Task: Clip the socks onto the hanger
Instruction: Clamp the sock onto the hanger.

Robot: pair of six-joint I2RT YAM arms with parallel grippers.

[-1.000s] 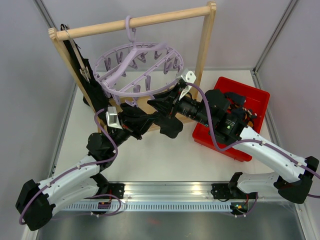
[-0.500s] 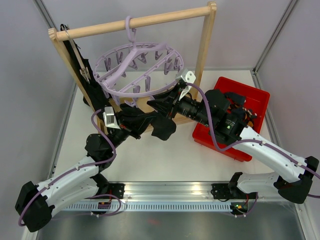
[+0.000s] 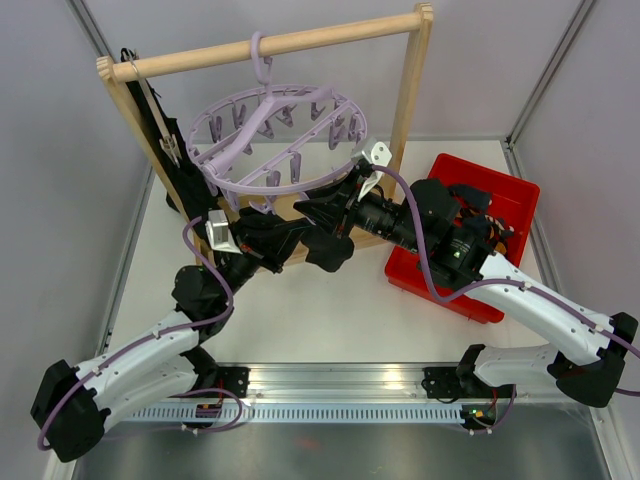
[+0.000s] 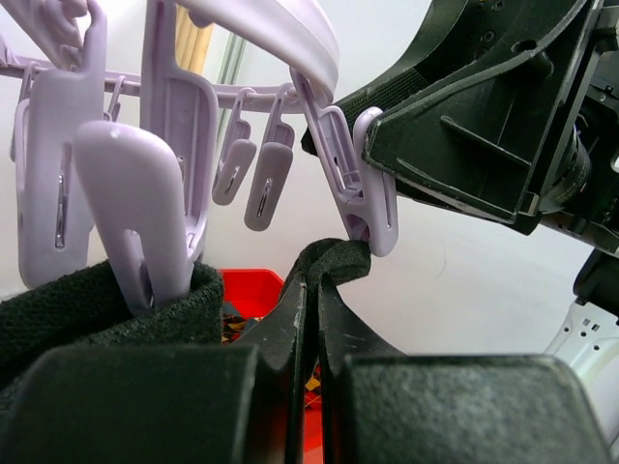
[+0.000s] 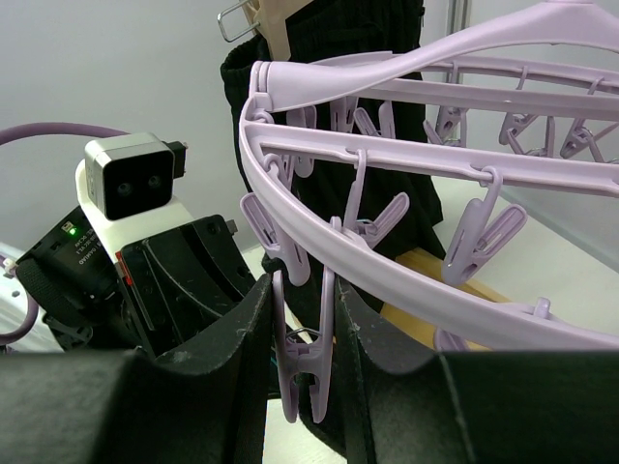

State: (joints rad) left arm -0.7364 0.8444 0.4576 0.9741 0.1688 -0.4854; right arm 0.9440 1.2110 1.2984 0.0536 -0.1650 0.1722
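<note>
- Your left end effector [image 4: 309, 300]: fingers together, clamped on a fold of black sock [image 4: 334, 259] that pokes straight up past the tips.
- Directly above that fold sits the mouth of one clip [image 4: 372, 208], long axis near vertical, mouth down. Touching or just short of it, I can't tell.
- Your right end effector [image 5: 305, 324]: clamped across that same clip. Whether the mouth actually gapes isn't clear.
- The clip hangs off the near rim of the hanger [image 3: 290, 186], above both end effectors.
- My read: the left arm does the feeding, a short lift along the clip's axis. The right arm only holds.
- The red bin [image 3: 505, 190] sits behind your right end effector, back along its arm.
</note>
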